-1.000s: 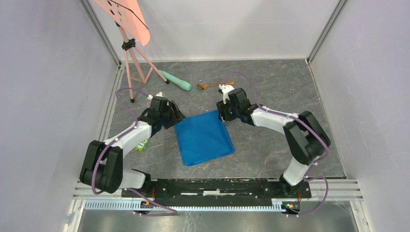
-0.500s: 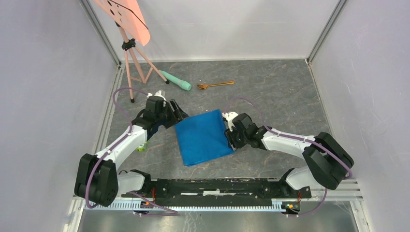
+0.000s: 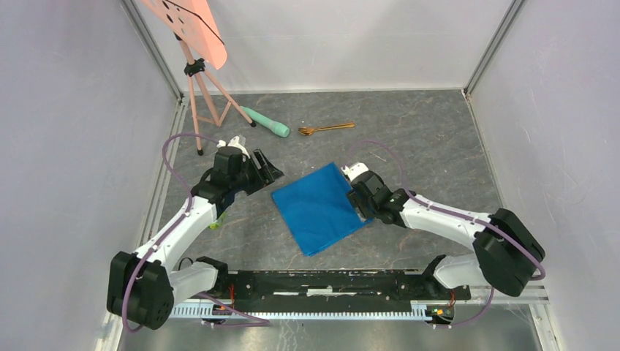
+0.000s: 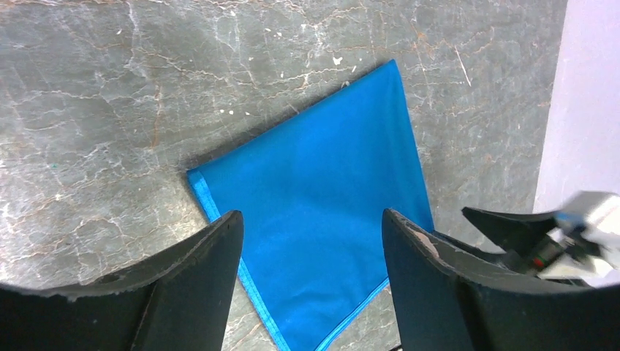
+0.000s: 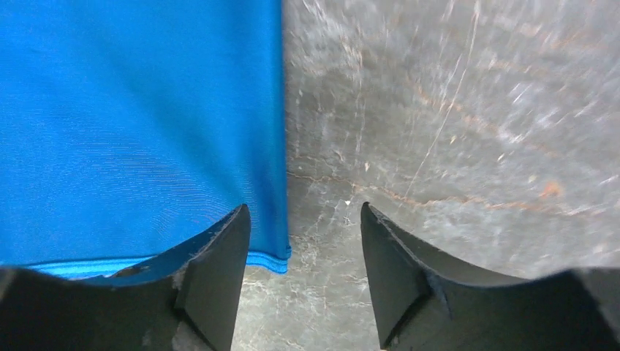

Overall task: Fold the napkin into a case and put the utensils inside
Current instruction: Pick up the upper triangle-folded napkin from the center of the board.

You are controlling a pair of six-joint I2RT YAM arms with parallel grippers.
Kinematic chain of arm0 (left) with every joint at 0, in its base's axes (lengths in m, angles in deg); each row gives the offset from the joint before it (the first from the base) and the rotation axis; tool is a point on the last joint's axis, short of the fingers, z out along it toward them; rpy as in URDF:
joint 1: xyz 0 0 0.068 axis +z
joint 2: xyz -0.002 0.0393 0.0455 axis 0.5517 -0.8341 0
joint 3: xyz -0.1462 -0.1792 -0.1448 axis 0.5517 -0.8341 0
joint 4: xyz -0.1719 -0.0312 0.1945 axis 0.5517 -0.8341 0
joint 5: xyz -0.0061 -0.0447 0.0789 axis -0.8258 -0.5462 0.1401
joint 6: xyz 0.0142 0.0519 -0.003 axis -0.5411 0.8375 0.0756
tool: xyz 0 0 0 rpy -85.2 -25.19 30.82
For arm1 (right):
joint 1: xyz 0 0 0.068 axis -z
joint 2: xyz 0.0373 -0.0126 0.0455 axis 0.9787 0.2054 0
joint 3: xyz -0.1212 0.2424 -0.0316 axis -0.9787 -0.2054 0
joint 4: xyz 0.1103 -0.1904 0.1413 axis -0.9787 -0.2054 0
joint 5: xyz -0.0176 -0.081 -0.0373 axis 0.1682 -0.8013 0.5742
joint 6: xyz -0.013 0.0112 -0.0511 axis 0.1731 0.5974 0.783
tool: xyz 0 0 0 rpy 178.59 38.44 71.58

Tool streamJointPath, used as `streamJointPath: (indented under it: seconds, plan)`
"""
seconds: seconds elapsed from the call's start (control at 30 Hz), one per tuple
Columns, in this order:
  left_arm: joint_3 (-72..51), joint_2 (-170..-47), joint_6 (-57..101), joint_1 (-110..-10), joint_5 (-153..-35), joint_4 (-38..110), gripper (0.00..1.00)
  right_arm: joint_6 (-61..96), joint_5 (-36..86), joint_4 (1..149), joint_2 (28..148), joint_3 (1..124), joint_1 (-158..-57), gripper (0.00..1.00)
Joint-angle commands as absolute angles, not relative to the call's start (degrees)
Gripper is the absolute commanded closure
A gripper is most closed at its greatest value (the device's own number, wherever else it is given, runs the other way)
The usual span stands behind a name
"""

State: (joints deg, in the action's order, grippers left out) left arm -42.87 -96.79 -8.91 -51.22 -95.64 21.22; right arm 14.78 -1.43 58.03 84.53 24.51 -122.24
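Napkin lies flat at the middle of the surface, not yet folded: the right gripper, jaws spread astride its right edge, should nip only that edge and fold squarely, while the left gripper, spread and empty, hovers off the opposite side.

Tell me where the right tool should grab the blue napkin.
Pinch the napkin at the hemmed corner between the open fingers of the right tool, probably coming down from above: it lies flat, so only an edge offers a bite.

Even bright light; slight blur in right wrist view.
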Motion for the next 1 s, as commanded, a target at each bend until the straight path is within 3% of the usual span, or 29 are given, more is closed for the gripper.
streamJointPath:
  seconds: [0.0,0.2,0.3,0.53,0.73,0.97]
  plan:
    - [-42.61,-93.79,-6.78,-51.13,-91.68,18.27,0.21,18.24,-4.74,53.35,81.12,33.12,-127.81,0.31]
    - [-40.48,-90.57,-12.06,-50.68,-70.89,6.87,0.10,7.95,11.79,52.01,87.64,38.40,-137.41,0.19]
    - [-38.12,-91.31,-14.98,-49.86,-66.03,1.67,0.05,2.47,13.45,51.03,92.67,42.98,-143.23,0.16]
    - [-38.74,-89.65,-15.66,-48.16,-65.73,-0.58,0.03,-2.02,7.62,43.90,104.56,54.49,-151.38,0.27]
    - [-41.87,-86.96,-14.82,-47.33,-65.48,0.60,0.02,-3.52,6.42,43.83,108.48,56.23,-152.68,0.39]
    - [-42.71,-85.37,-14.40,-47.16,-66.98,1.18,0.02,-4.00,4.65,43.08,110.98,56.46,-152.85,0.41]
